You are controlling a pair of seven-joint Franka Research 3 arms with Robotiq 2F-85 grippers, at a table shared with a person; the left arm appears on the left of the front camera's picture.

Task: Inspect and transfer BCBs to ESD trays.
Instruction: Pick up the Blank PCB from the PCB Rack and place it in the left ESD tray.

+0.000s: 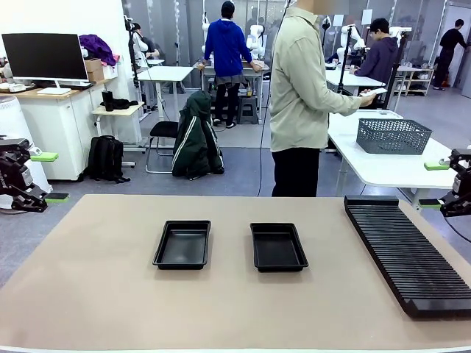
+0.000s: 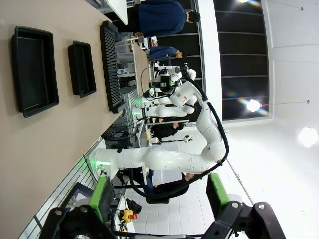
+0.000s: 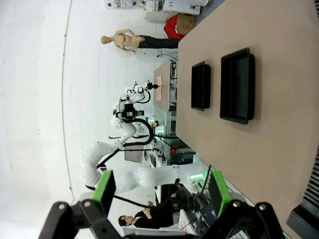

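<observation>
1. Left claw (image 1: pixel 49 176): held off the left edge of the table (image 1: pixel 96 294); jaws wide, nothing between the green pads.
2. Right claw (image 1: pixel 434 185): held off the right edge, beyond the ribbed rack (image 1: pixel 408 254); jaws likewise wide and empty.
3. Left ESD tray (image 1: pixel 182 244) and right ESD tray (image 1: pixel 278 247): side by side near the middle of the table, apart from each other, both empty; well apart from either claw.
4. Person (image 1: pixel 302 95): standing at the far side, turned toward a white table that carries a mesh basket (image 1: pixel 394 135); the person's hand (image 1: pixel 366 98) holds a thin pale flat piece (image 1: pixel 375 91), which may be a BCB; too small to tell for certain.
5. Handling, judged: a BCB is probably light, stiff and thin; it should not sag in a grip, yet it could crack or scratch if squeezed across its face; the surface is likely smooth, so a shallow pinch may slip.
6. Where to take hold, judged: by the bare margin at one edge, pads on both faces, clear of any parts; a board offered edge-on by the hand suits the wide jaws better than one lying flat.
7. Placement, judged: the board nearly fills a tray, so it should go down level and square to the rim.
</observation>
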